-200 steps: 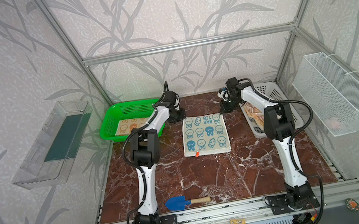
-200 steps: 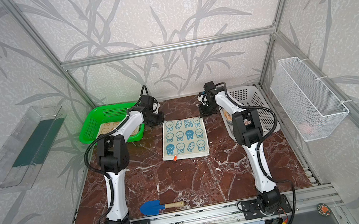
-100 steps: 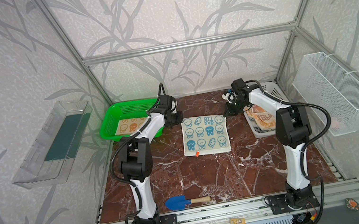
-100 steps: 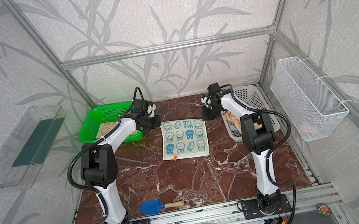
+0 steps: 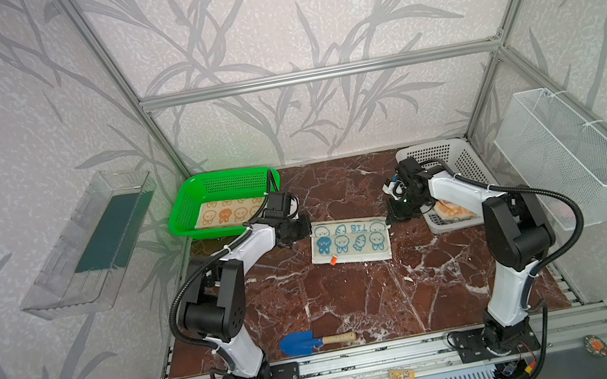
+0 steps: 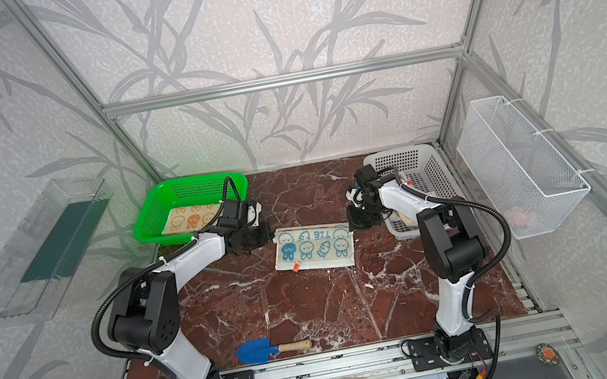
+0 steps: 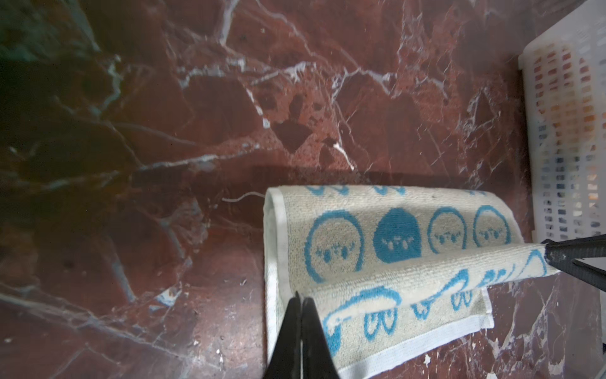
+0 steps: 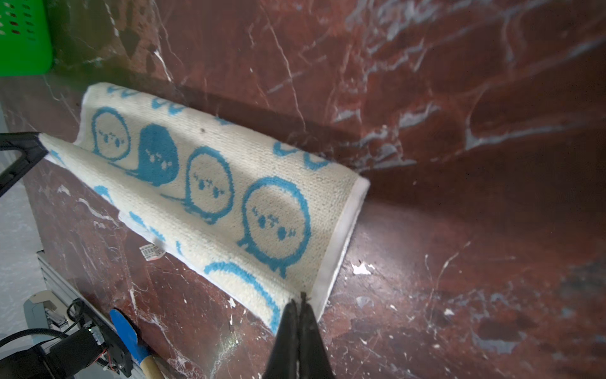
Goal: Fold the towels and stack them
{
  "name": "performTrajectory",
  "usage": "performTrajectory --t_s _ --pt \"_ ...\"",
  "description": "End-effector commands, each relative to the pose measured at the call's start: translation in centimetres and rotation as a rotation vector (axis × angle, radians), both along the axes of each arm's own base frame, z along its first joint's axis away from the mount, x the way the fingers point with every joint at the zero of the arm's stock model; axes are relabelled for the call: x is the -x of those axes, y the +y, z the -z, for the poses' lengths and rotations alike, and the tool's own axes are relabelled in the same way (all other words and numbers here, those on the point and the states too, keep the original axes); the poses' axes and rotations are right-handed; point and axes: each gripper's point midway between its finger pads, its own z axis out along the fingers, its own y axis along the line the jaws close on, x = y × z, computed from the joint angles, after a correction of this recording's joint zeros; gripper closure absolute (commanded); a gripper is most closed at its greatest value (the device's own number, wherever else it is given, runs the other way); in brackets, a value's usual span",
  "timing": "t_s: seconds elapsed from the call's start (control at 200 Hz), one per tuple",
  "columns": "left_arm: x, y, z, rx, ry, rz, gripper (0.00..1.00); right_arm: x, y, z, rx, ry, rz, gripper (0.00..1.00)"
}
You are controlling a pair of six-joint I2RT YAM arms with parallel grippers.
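Observation:
The cream towel with blue bunny faces (image 5: 350, 239) lies mid-table with its far edge lifted and curled over toward the front. My left gripper (image 5: 306, 228) (image 7: 301, 297) is shut on that edge's left corner. At the right corner my right gripper (image 5: 390, 221) (image 8: 301, 297) is shut as well. The edge hangs taut between them just above the lower layer (image 7: 410, 331). A cream towel with orange bunny faces (image 5: 226, 214) lies flat in the green basket (image 5: 186, 202). An orange-patterned towel (image 5: 453, 210) sits in the white basket (image 5: 456, 155), partly hidden by my right arm.
A blue toy shovel (image 5: 307, 342) with a wooden handle lies near the table's front edge. A white wire basket (image 5: 566, 157) hangs on the right wall and a clear tray (image 5: 92, 244) on the left wall. The two baskets flank the table's far corners.
Both grippers have come forward from the far side with the blue-bunny towel's far edge, and the towel now shows about half its former depth. Both arms' elbows swung outward.

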Motion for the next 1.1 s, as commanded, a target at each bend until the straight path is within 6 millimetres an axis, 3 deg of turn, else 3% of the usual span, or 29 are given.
performTrajectory --t_s 0.0,0.205,0.4,0.575,0.695,0.89,1.095 --pt "0.4 0.1 0.7 0.000 -0.011 -0.040 1.00 1.1 -0.8 1.3 0.049 0.007 0.024 1.00" --pt "1.1 0.6 3.5 -0.023 0.057 -0.069 1.00 1.4 -1.1 3.7 0.074 0.055 0.035 1.00" --pt "-1.0 0.5 3.8 -0.059 0.062 -0.062 1.00 -0.6 -1.9 4.2 0.162 0.050 0.038 1.00" --pt "-3.7 -0.1 1.9 -0.063 0.036 -0.051 1.00 -2.9 -2.2 2.2 0.190 0.007 0.046 1.00" --pt "-4.9 0.1 -0.2 -0.073 0.000 -0.057 1.00 -3.4 -1.7 0.1 0.161 -0.024 0.044 1.00" --pt "-5.2 0.4 -2.2 -0.069 -0.036 -0.057 1.00 -2.4 -1.7 -1.6 0.160 -0.051 0.041 1.00" --pt "-4.4 0.5 -2.2 -0.054 -0.035 -0.058 1.00 -0.8 -1.6 -1.2 0.174 -0.038 0.024 1.00"
